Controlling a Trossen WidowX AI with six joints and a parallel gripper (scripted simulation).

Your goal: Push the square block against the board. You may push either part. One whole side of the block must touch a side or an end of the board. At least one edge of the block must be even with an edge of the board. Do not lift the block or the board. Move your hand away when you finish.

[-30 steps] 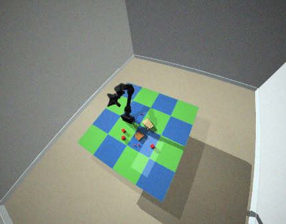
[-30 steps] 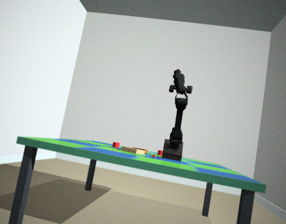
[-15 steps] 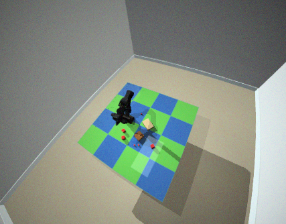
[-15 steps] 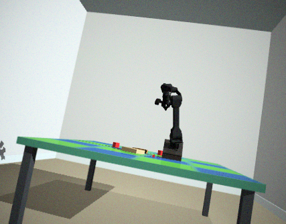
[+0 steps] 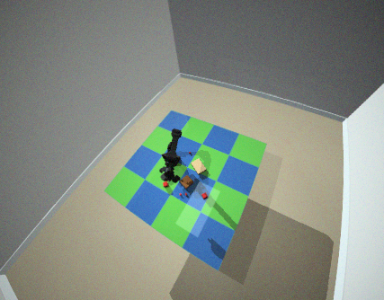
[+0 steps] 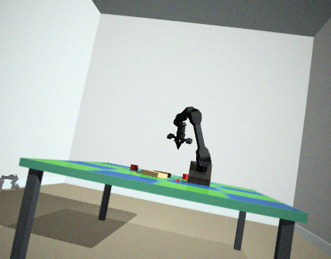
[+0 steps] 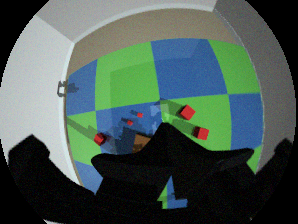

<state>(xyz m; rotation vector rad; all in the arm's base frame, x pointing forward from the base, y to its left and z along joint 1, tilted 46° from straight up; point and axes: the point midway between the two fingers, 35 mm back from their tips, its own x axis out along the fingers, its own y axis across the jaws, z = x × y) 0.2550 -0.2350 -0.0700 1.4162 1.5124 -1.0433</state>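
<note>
The brown square block (image 5: 186,181) lies flat in the top view, below and left of the pale tan board (image 5: 199,165) (image 6: 162,175), with a narrow gap between them. In the exterior view the block is mostly hidden behind the board. In the wrist view part of the block (image 7: 141,143) shows just left of the fingertips, and the board is hidden by the hand. My gripper (image 5: 170,175) (image 6: 178,148) (image 7: 164,125) is shut and empty. It points down, high above the table, touching neither part; in the top view it appears left of the block.
A red cube (image 5: 165,184) (image 6: 185,177) lies near the arm's base, with another red cube (image 7: 201,133) close by. A third red cube (image 5: 204,196) (image 6: 134,167) (image 7: 100,139) lies beyond the block. Small red cubes (image 5: 186,195) (image 7: 140,115) lie near the block; another (image 5: 190,154) (image 6: 177,180) lies near the board.
</note>
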